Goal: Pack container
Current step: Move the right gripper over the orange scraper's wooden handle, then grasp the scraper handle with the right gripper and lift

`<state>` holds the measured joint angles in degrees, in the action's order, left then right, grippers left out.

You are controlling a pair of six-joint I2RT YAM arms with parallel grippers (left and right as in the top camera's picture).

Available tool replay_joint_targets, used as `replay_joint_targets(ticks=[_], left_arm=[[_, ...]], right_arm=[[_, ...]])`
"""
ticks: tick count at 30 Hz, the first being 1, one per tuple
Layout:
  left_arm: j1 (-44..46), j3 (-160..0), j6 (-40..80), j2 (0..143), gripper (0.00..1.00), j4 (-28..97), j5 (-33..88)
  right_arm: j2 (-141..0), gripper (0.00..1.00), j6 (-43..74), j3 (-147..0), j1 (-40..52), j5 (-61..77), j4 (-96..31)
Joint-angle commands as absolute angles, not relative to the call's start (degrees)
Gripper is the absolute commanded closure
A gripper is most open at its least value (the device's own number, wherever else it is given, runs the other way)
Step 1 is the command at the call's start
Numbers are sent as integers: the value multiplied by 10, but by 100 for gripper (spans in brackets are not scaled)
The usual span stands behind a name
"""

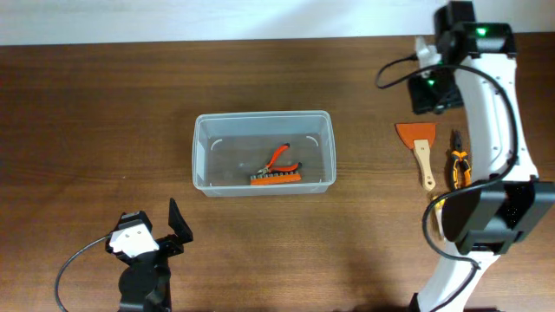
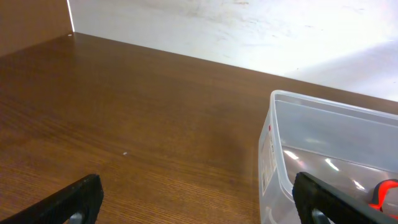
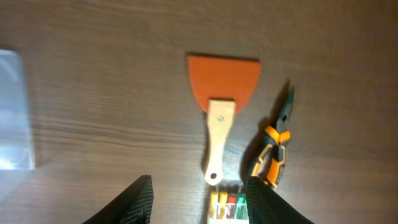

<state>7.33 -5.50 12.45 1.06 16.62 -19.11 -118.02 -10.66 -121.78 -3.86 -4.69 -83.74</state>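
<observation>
Left fingers [image 2: 81, 196] sat wide open, empty, near the container [image 1: 260, 114], which was partly filled at the centre of the desk [image 1: 87, 130]. Right fingers [image 3: 135, 200] were open, empty, above the scraper [image 3: 222, 87]. Mid-pack; next probably descend and pinch its wooden handle.

Dark brown wood-grain table [image 1: 87, 130] fills nearly the whole overhead view, w/ a plain white wall [image 1: 217, 17] running along its far edge. From the left wrist cam the wall looks off-white w/ faint scuffs, brighter toward the right. At its left end it meets a brown surface [image 2: 31, 18], can't tell if panel or more wall. Tabletop shows a soft sheen, grain running lengthwise, light approx. even.
</observation>
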Motion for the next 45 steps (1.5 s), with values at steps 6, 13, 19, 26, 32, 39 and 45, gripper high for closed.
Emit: replay_joint_targets(ticks=[6, 13, 19, 26, 32, 39, 45], left_arm=[[75, -53, 119, 7, 1, 167, -193], [75, -53, 119, 7, 1, 167, -193], [75, -53, 119, 7, 1, 167, -193], [75, -53, 119, 7, 1, 167, -193], [75, -53, 119, 7, 1, 167, -193], [75, -53, 119, 7, 1, 167, -193], [75, -53, 119, 7, 1, 167, -193]], right_arm=[[-1177, 51, -121, -1106, -76, -27, -773], [-1177, 51, -130, -1000, -76, -22, -704], [-1177, 51, -130, -923, -82, -22, -644], [-1177, 51, -132, -872, -105, -22, -588], [-1177, 46, -135, -868, -117, -22, -580], [-1178, 42, -152, -868, -117, 10, -571], [-1178, 39, -191, -868, -117, -8, -550]])
